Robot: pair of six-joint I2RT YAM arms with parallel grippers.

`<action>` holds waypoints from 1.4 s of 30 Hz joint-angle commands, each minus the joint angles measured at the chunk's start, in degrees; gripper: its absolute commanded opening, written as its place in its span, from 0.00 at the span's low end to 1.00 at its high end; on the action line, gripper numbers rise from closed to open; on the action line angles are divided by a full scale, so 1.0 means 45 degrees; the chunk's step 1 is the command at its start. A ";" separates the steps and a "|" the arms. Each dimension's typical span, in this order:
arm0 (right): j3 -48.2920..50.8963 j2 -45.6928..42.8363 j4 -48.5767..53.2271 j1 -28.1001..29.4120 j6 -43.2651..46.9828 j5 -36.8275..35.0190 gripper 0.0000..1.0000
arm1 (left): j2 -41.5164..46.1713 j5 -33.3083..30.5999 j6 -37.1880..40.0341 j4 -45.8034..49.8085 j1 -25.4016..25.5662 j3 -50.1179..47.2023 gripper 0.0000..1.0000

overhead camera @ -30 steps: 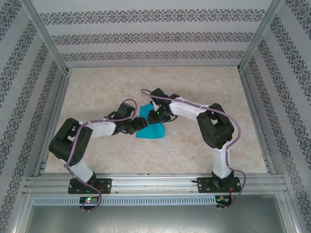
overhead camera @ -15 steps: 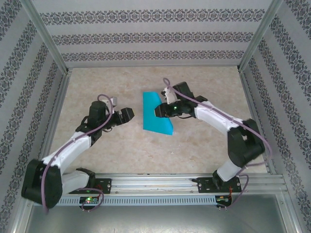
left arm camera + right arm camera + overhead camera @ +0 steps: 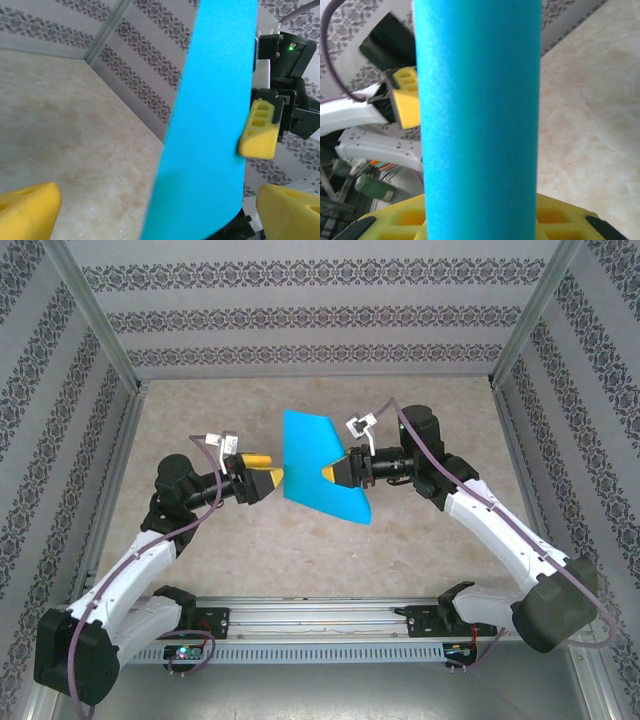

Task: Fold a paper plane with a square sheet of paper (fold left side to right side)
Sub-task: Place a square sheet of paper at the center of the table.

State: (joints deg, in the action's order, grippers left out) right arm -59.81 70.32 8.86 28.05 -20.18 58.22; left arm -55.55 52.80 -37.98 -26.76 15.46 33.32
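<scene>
The teal-blue square sheet of paper looks like a tall panel with one slanted lower corner, not a pointed paper plane. It hangs upright in the air above the middle of the table. My right gripper is shut on its right edge, one yellow fingertip lying against the paper's face. In the right wrist view the sheet rises straight out of my right gripper. My left gripper stands wide open just left of the sheet, apart from it. In the left wrist view the sheet stands in front of its spread jaws.
The beige marbled table lies below both raised arms. Patterned walls and metal posts close in the back and sides. An aluminium rail carries the arm bases along the near edge.
The right arm lifted the sheet off the table and turned it upright. The left gripper let go, backed off to the left, opened wide and rose to the sheet's height.
</scene>
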 commanded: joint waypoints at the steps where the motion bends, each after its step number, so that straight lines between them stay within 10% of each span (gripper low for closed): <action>1: -0.0054 0.0078 -0.0544 0.0438 -0.0105 0.0688 0.33 | -0.0477 0.1286 -0.0520 -0.1852 0.0418 0.0562 1.00; 6: -0.0331 0.0647 -0.0064 0.0503 0.0269 0.0058 0.34 | -0.1160 0.1660 -0.0634 -0.2089 0.0907 0.0919 0.88; 14: 0.0036 0.0750 0.0630 -0.0121 0.0589 -0.2163 0.48 | -0.1436 0.0614 0.0455 0.0163 0.0937 0.1066 0.09; 20: 0.0792 0.0620 0.1259 -0.1056 0.0197 -0.4968 0.69 | -0.2515 -0.1256 0.0599 0.2089 0.0926 0.0805 0.03; 30: 0.2071 0.1216 0.1338 -0.1644 -0.1457 -0.7888 0.70 | -0.6803 -0.2802 -0.0349 0.2588 0.0947 0.0386 0.00; 42: 0.1624 0.5454 0.0597 -0.0871 -0.2899 -0.6357 0.16 | -0.8505 -0.3178 -0.0125 0.3676 0.0990 0.0927 0.07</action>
State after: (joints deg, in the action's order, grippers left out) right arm -50.46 92.14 12.29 22.83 -31.86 27.90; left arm -93.25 38.98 -39.24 -13.06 19.18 35.77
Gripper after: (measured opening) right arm 0.185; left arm 0.061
